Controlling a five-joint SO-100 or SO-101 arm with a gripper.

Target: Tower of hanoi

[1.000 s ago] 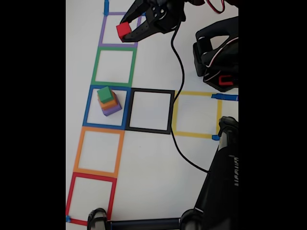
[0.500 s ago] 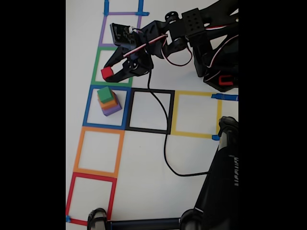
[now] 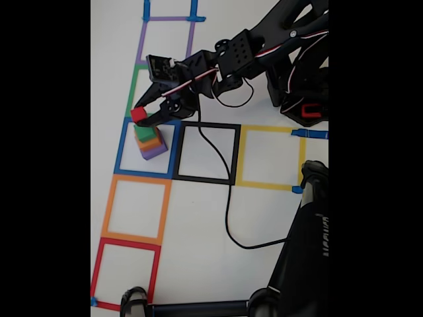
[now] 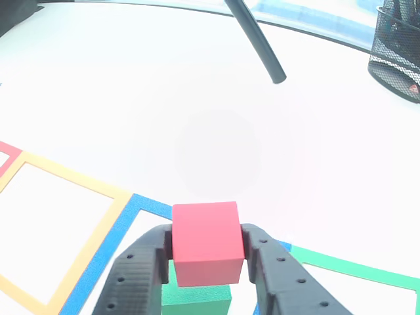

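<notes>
Fixed view: white NEEWER lettering on the black stand leg at the right. Black arm [image 3: 264,53] stretched leftward from the upper right, hand [image 3: 141,117] clamped on the small red cube [image 3: 138,114], held just above the stack of green cube [image 3: 143,133], orange cube [image 3: 151,141] and purple cube [image 3: 154,151] inside the blue tape square [image 3: 122,148] on the white table [image 3: 198,218].

Other view: ribbed black fingers [image 4: 141,269] pressing both sides of the matte red cube [image 4: 207,241], green cube [image 4: 197,298] directly below.
</notes>
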